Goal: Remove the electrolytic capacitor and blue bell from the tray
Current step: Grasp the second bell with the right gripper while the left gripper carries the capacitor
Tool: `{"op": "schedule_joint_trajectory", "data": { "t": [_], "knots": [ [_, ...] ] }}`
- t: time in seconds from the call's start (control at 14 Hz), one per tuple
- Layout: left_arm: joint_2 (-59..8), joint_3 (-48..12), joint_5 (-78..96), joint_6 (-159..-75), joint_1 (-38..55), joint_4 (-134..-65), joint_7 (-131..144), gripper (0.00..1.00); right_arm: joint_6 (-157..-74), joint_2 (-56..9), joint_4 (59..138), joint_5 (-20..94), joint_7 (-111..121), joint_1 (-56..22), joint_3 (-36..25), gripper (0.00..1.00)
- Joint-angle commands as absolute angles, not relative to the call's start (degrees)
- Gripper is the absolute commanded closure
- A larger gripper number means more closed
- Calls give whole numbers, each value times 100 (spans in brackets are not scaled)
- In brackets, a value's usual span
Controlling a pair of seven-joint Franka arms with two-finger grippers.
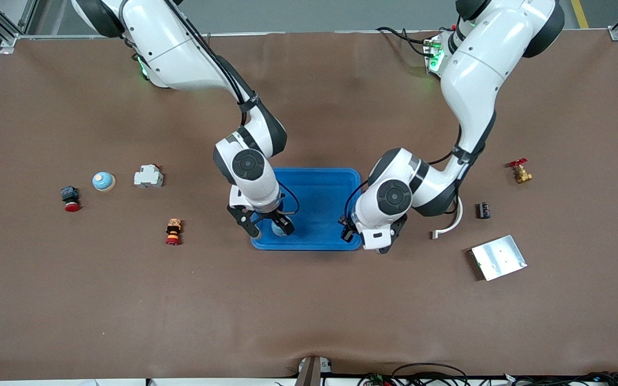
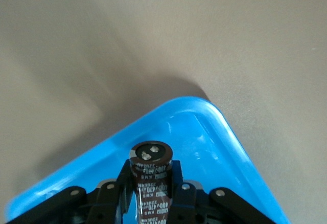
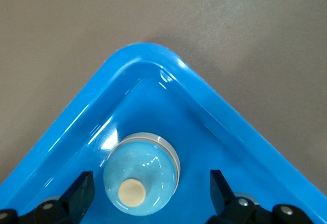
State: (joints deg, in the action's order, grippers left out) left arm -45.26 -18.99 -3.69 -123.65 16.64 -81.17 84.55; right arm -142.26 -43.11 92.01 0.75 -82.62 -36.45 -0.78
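- The electrolytic capacitor (image 2: 151,180) is clamped upright in the left gripper (image 2: 148,196), at the tray (image 1: 317,185) corner.
- The blue bell (image 3: 141,174) is straddled by the spread-open right gripper (image 3: 150,191).

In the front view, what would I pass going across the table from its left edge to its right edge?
Red push button → blue bell → white breaker block → orange-and-red button → blue tray → white curved piece → small black component → silver plate → brass valve.
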Motion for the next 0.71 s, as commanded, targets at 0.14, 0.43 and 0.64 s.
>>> {"op": "schedule_joint_trajectory", "data": {
  "t": [0.14,0.43,0.64],
  "knots": [
    [-4114,-1925,-404,-11576,1249,-8270,6781,100,-14309,-4482,9053,-18,-8473,-3797,-193,0],
    [-3929,-1934,-404,-11408,687,-8498,4988,100,-14370,-4526,9053,-26,-8464,-3823,-193,0],
    [-3797,-1925,-640,-11408,335,-8736,4089,100,-14370,-4535,9053,-158,-8473,-3841,-193,47]
  ]
}}
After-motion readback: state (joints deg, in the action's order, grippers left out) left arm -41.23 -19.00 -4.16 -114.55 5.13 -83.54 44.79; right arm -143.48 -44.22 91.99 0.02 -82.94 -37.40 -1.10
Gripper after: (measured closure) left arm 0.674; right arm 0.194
